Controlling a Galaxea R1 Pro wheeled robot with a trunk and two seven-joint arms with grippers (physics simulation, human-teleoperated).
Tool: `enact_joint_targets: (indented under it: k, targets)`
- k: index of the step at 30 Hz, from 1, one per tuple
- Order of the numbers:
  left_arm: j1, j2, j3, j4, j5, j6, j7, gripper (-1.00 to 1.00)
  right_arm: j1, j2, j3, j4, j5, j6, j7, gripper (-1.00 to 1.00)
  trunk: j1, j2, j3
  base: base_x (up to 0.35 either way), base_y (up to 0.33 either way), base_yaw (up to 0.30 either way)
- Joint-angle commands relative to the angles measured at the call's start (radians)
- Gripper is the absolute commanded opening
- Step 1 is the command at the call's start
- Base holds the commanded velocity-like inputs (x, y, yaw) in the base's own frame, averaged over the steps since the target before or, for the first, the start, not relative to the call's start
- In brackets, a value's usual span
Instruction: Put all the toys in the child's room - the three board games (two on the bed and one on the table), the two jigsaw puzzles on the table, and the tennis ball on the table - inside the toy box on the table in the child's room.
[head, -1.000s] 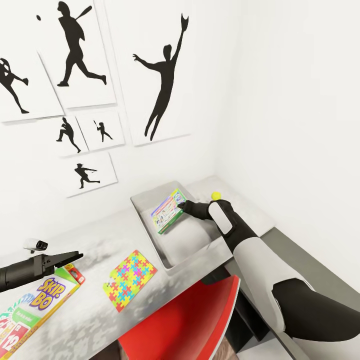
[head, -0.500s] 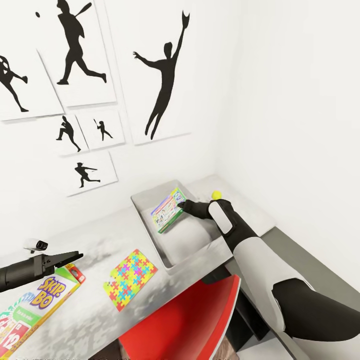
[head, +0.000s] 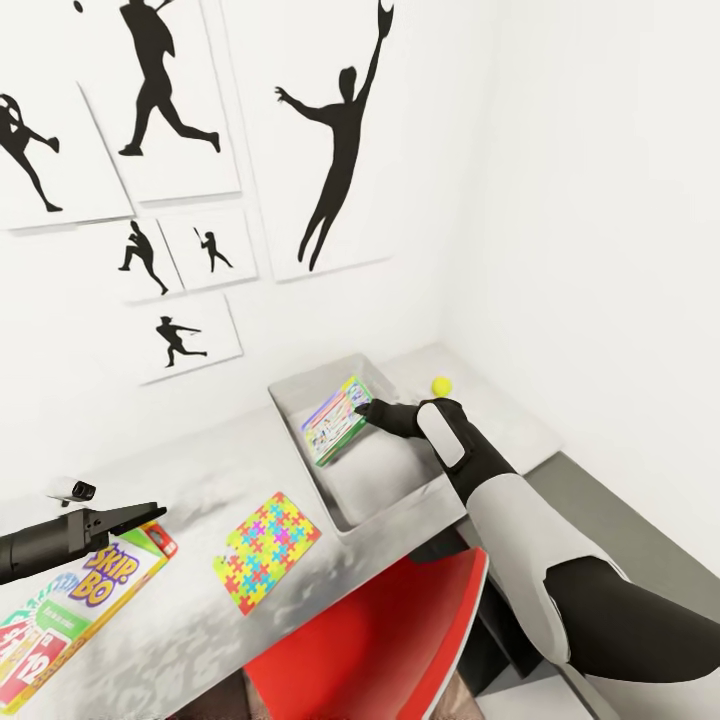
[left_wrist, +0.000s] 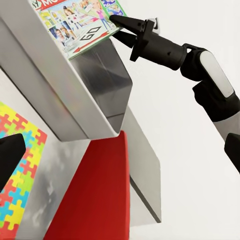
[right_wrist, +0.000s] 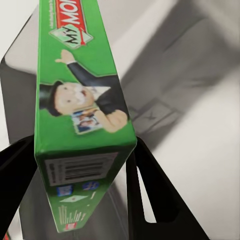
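Now: green-edged board game (head: 335, 420) held over toy box (head: 345, 505).
Right fingers (head: 367, 409) pinch it unchanged since earlier; only the camera shifted. Release pending. Left fingers (head: 135, 515): open, empty.

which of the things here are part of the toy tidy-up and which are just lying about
Part of the job:
- green-edged board game box, gripped by right gripper
- light grey toy box
- Skip-Bo game box
- multicoloured jigsaw square
- yellow-green tennis ball

Just there:
- white table
- red chair
- black silhouette pictures
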Motion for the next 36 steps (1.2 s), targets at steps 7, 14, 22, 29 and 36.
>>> enact_joint_targets:
  k: [7, 14, 22, 29, 36]
  targets:
    - [0.0, 0.0, 0.0, 0.0, -0.001, 0.011, -0.004, 1.0, -0.001, 0.0, 0.001, -0.001, -0.008, 0.001, -0.006, -1.0, 0.001, -0.002, -0.012, 0.0, 0.0, 0.068]
    - [-0.001, 0.001, 0.0, 0.0, -0.001, 0.011, -0.004, 1.0, 0.0, 0.0, 0.001, -0.001, -0.008, -0.005, -0.005, -1.0, 0.001, -0.002, -0.015, 0.0, 0.0, 0.014]
    - [0.0, 0.002, 0.0, 0.0, -0.001, 0.011, -0.004, 1.0, 0.0, 0.0, 0.001, -0.001, -0.008, -0.018, -0.005, -1.0, 0.001, -0.002, -0.015, 0.0, 0.0, 0.0]
    - [-0.001, 0.002, 0.0, 0.0, -0.001, 0.011, -0.004, 1.0, 0.0, 0.0, 0.001, -0.001, -0.008, -0.019, -0.007, 1.0, 0.001, -0.002, -0.015, 0.0, 0.0, 0.0]
    - [-0.001, 0.002, 0.0, 0.0, -0.001, 0.011, -0.004, 1.0, 0.0, 0.0, 0.001, 0.0, -0.007, -0.019, -0.007, 1.0, 0.001, -0.002, -0.015, 0.0, 0.0, 0.0]
